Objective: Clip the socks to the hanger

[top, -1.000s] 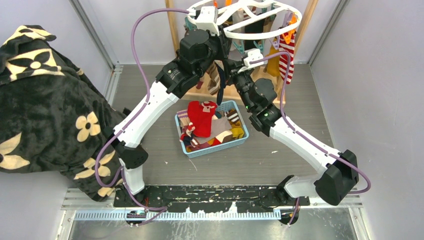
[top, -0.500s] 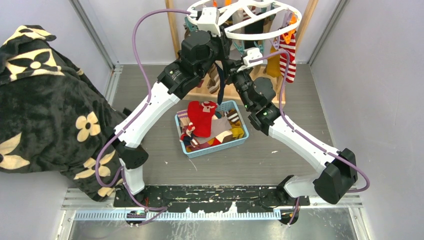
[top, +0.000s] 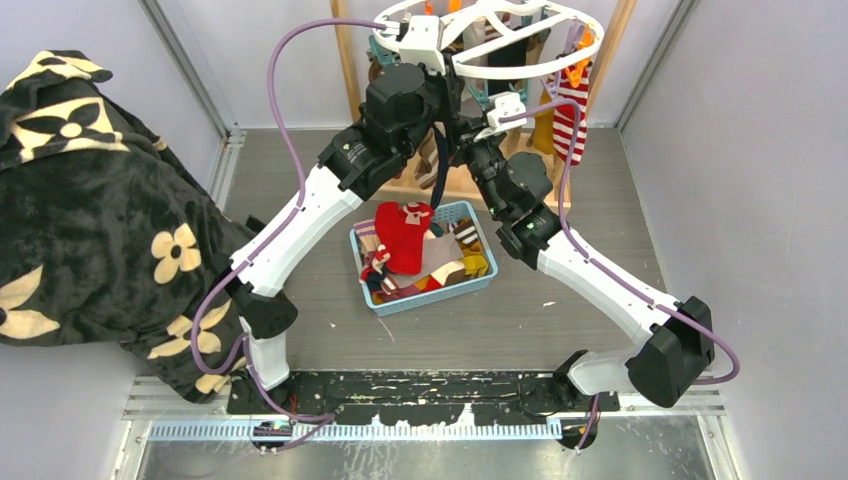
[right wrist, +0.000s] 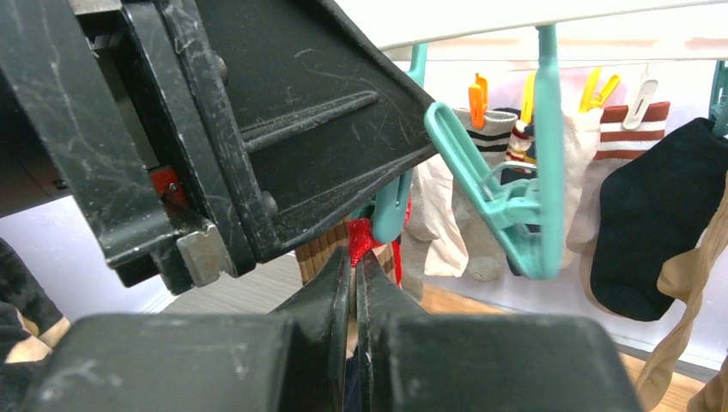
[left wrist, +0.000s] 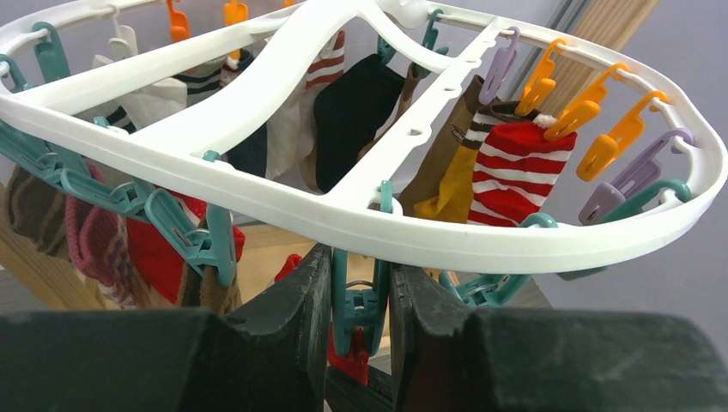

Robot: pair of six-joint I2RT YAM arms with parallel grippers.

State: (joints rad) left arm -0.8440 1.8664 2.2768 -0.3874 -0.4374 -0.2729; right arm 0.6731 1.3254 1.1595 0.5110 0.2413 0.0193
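sock (right wrist: 360, 235): right gripper (right wrist: 353, 262) fingers pressed together on its red edge, just under the hanger (left wrist: 257, 184) rim. left gripper (left wrist: 359, 264) pinches the teal clip (left wrist: 357, 311) from both sides; can't tell if the clip mouth is actually open. fabric is light, limp, not slippery. best held near the edge so it feeds taut into the clip. spare socks (top: 405, 240) lie in the blue basket (top: 478, 283) below. only writing: print on the left arm's black wrist, too small to read.
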